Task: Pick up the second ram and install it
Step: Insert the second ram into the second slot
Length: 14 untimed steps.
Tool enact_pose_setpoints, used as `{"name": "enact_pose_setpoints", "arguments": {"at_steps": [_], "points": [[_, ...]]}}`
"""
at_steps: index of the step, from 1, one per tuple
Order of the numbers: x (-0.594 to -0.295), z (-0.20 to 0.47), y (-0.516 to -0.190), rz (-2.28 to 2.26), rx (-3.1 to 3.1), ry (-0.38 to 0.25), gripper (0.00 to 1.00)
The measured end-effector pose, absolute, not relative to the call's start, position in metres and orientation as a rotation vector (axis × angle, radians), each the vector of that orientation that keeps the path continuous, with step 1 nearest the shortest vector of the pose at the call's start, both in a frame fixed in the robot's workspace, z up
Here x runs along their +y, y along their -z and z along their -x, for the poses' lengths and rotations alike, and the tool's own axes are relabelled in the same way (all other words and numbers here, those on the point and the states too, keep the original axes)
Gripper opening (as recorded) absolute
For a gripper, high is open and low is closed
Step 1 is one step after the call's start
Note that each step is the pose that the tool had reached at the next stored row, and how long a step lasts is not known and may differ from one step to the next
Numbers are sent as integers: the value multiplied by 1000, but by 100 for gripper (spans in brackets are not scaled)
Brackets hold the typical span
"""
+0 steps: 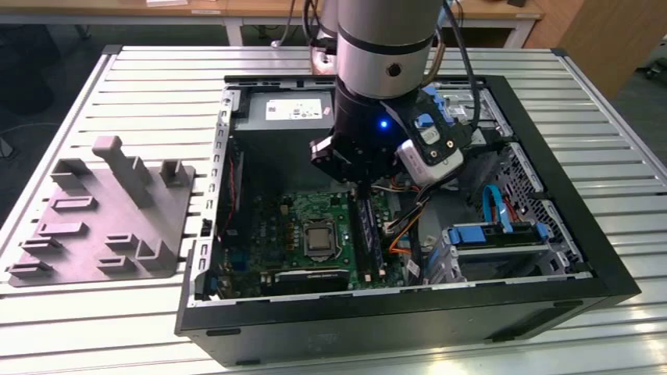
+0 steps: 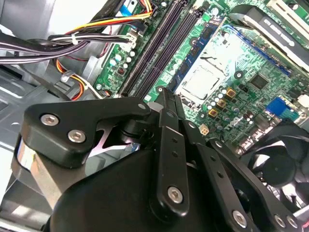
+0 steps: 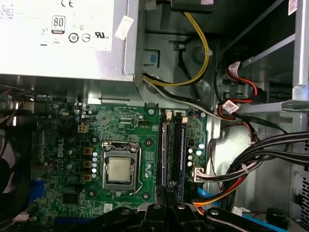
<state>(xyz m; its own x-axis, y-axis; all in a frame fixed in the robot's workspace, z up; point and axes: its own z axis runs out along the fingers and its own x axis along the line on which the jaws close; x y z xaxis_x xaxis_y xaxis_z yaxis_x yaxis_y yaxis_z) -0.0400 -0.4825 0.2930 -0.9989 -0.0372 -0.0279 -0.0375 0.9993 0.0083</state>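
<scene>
Looking into the open case point(image 1: 417, 328), we see the gripper point(image 1: 358, 183) low over the socket rails point(image 3: 166, 154), at the edge of the motherboard point(image 3: 125, 121) beside the cables point(image 3: 251, 164). The second ram point(image 1: 366, 230) seems to stand on edge along those rails, directly beneath the gripper. We cannot tell whether the gripper is clenched on it.

I see an open computer case point(image 1: 417, 308) lying on a slatted metal table point(image 1: 594, 109), with a grey moulded fixture point(image 1: 105, 211) beside it at the exterior view's left. Inside the case I note a green motherboard point(image 3: 125, 121) carrying a silver processor point(image 3: 119, 169). A power supply point(image 3: 63, 43) and bundled cables point(image 3: 260, 154) lie near the board.
</scene>
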Motion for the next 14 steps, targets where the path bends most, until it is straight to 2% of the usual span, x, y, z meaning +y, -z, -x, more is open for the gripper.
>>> {"name": "enact_pose_setpoints", "arguments": {"at_steps": [14], "points": [[-483,40,-268,58,3113,-14,11]]}}
